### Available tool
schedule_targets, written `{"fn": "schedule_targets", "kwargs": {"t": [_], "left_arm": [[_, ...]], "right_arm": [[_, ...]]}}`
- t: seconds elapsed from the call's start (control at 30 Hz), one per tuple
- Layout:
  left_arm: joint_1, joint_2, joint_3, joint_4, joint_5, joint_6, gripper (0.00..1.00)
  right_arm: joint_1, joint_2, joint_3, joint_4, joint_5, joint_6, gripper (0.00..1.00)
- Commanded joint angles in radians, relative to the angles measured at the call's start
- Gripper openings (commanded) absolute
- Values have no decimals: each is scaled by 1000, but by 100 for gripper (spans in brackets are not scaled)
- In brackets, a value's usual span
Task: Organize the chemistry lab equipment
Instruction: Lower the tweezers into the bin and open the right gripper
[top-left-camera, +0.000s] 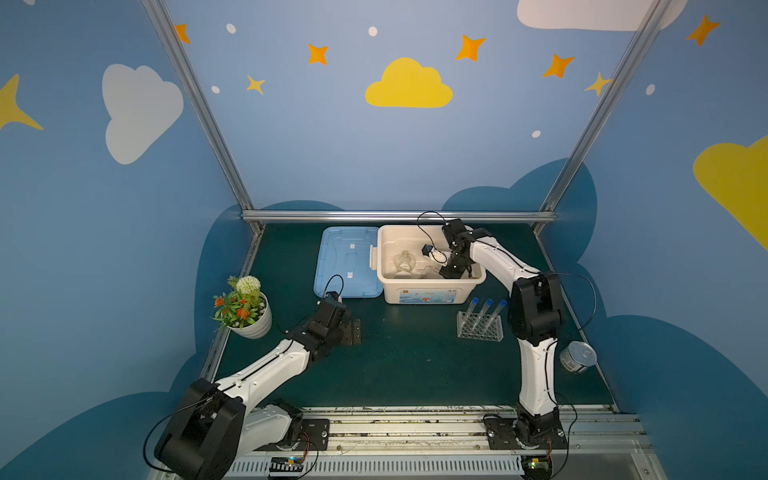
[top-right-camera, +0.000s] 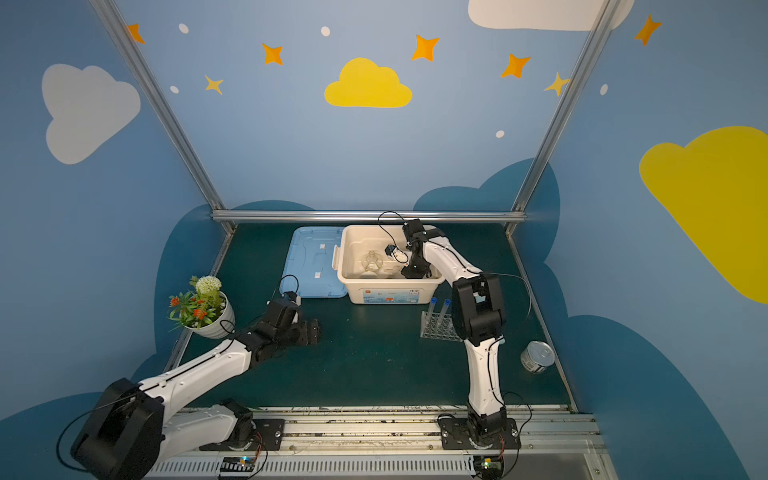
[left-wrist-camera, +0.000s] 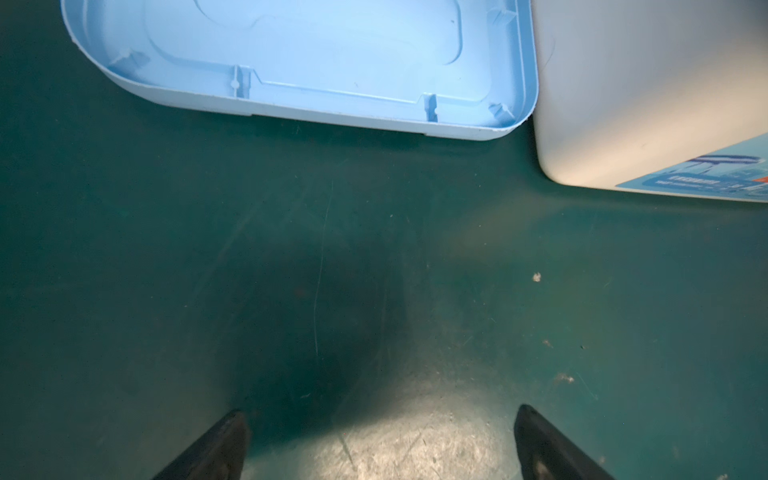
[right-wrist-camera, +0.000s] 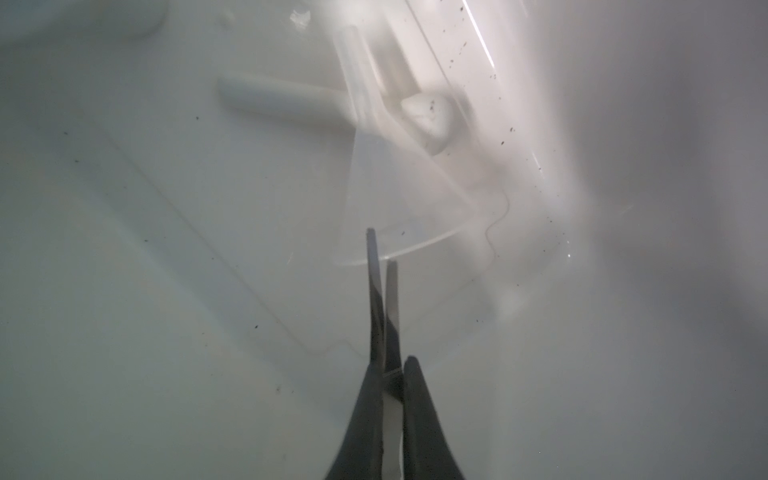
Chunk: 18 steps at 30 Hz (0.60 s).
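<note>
My right gripper (right-wrist-camera: 392, 363) reaches down inside the cream bin (top-left-camera: 419, 293), shut on a pair of metal tweezers whose tips stick out past its fingertips. Just beyond the tweezers' tips, a clear funnel (right-wrist-camera: 399, 199) lies on the bin floor with a white pestle (right-wrist-camera: 282, 97) behind it. A clear flask (top-left-camera: 404, 262) stands in the bin to the left of this gripper (top-left-camera: 446, 272). Three blue-capped test tubes (top-left-camera: 482, 309) lean in the clear rack (top-left-camera: 480, 330) in front of the bin. My left gripper (top-left-camera: 355, 330) hangs open over bare green mat, holding nothing.
The blue lid (top-left-camera: 345, 262) lies upside down beside the bin's left wall. A potted flower plant (top-left-camera: 245, 307) stands at the left mat edge. A tin can (top-left-camera: 577, 356) lies at the right edge. Metal frame posts border the back.
</note>
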Motion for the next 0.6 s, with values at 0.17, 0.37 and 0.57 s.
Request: {"fn": "schedule_targets", "kwargs": {"t": [0.17, 0.37, 0.57], "left_arm": [[8, 29, 47, 0, 9, 4, 100], [13, 46, 72, -6, -16, 2, 100], [41, 44, 95, -20, -41, -25, 100]], "right_arm": [[-3, 60, 32, -30, 11, 12, 1], [-4, 77, 37, -28, 8, 25, 14], [-3, 80, 35, -24, 0, 45, 28]]}}
